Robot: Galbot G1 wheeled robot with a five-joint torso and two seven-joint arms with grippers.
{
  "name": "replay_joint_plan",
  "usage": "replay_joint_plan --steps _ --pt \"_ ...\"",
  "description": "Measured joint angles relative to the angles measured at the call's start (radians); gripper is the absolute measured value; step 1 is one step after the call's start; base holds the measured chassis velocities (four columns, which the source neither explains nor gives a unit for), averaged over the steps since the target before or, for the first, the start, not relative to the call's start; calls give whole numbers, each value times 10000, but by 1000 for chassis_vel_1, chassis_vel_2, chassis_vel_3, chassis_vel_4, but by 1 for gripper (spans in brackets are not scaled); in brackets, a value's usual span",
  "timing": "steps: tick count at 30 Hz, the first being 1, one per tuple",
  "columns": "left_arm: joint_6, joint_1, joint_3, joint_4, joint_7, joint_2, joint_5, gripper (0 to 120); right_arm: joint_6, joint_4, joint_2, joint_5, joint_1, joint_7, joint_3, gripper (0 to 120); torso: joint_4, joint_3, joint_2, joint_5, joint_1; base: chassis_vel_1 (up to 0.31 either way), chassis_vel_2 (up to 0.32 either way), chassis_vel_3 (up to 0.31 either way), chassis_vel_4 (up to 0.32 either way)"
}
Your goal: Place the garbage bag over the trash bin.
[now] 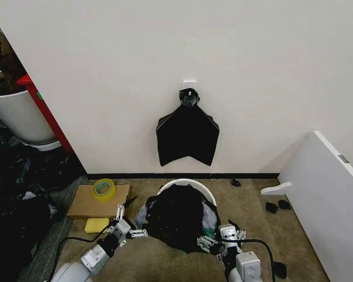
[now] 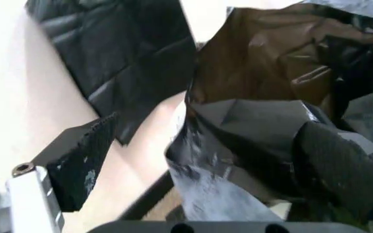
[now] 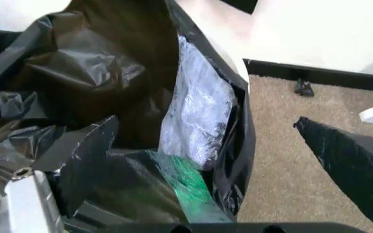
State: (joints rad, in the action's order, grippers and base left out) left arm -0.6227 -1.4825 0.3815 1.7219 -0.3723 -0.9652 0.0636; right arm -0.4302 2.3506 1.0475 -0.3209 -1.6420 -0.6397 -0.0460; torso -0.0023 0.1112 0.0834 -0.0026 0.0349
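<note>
The trash bin (image 1: 191, 183) stands on the carpet by the wall, and its white rim shows at the back. The black garbage bag (image 1: 175, 218) is draped loosely over its top and front, crumpled and billowy. My left gripper (image 1: 133, 232) is at the bag's left side. In the left wrist view it (image 2: 209, 128) is open, with the bag's edge (image 2: 238, 145) hanging between its wide-apart fingers. My right gripper (image 1: 215, 242) is at the bag's right front. It (image 3: 206, 124) is open too, and the bag's rim (image 3: 235, 145) runs between its fingers.
A flat bunch of black bags (image 1: 187, 136) hangs from a hook on the wall behind the bin. A cardboard box (image 1: 85, 202) with a tape roll (image 1: 103, 189) and a yellow sponge (image 1: 97, 224) lie to the left. A white board (image 1: 326, 194) leans at right.
</note>
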Motion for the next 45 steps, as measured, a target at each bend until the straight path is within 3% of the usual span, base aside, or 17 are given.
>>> replay_joint_plan --steps 4,6,7,9,15,17,20,23,24,26,29,36,37,40,41,44,45 --pt "-444 282 352 -239 -939 -79 476 100 -1 -147 24 1 54 18 -35 100 1 0 0 0 0 0 0 0 0" --pt "-747 610 825 -387 -2488 -136 1358 100 -5 -135 -6 1 36 18 -55 100 1 0 0 0 0 0 0 0 0" --pt "-747 610 825 -387 -2488 -136 1358 100 -5 -135 -6 1 36 18 -55 100 1 0 0 0 0 0 0 0 0" --pt "-1058 990 1410 -569 -4441 -202 2249 100 -12 -18 -74 4 -26 18 -60 100 0 0 0 0 0 0 0 0 0" --pt "-1396 1475 2429 -705 -5842 -237 2079 100 -17 132 -190 80 -176 -5 -93 100 -1 0 0 1 0 0 0 0 0" --pt "-1548 1516 2529 -773 -5424 -225 1918 100 13 241 -196 134 -216 -17 -139 100 0 0 0 1 0 0 0 0 0" --pt "-1515 1277 2066 -729 -2274 -321 1407 100 215 863 -203 148 -177 88 -127 100 -1 0 0 0 0 0 0 0 0" --pt "-1316 1073 1745 -464 -1030 -543 1314 100 238 1242 -273 -191 136 242 118 100 1 0 0 -1 0 0 0 0 0" --pt "-1098 880 1565 -83 -94 -900 1109 100 147 1436 -399 -748 613 371 404 100 -1 0 0 1 0 0 0 0 0" --pt "-1012 803 1523 102 251 -1099 996 100 13 1454 -478 -1046 913 463 617 100 -1 0 0 1 0 0 0 0 0" --pt "-516 457 1415 1053 1790 -2119 522 100 -558 665 -869 -2290 2402 1259 1371 100 -2 -1 0 4 0 0 0 0 0" --pt "-315 -15 1415 1452 2507 -2792 17 100 -445 -2382 -1193 -2831 5260 3275 1411 100 2 1 -1 8 1 0 0 0 0" --pt "-349 -248 1464 1453 2580 -2906 -123 100 244 -3690 -1307 -2365 6216 4908 1340 100 4 1 -1 5 1 0 0 0 0" --pt "-396 -390 1516 1444 2618 -2955 -184 100 628 -4548 -1348 -2119 6806 5925 1281 100 3 1 -1 6 2 0 0 0 0" --pt "-499 -553 1629 1355 2634 -2995 -282 100 644 -5678 -1341 -1982 7704 7434 1237 100 1 2 -1 7 2 0 0 0 0" --pt "-557 -614 1709 1280 2642 -3014 -333 100 279 -6266 -1288 -1882 8193 8635 1240 100 1 1 0 3 2 0 0 0 0" --pt "-598 -659 1795 1199 2680 -3021 -362 100 -21 -7012 -1184 -1281 8686 10178 1244 100 3 1 -1 6 2 0 0 0 0"
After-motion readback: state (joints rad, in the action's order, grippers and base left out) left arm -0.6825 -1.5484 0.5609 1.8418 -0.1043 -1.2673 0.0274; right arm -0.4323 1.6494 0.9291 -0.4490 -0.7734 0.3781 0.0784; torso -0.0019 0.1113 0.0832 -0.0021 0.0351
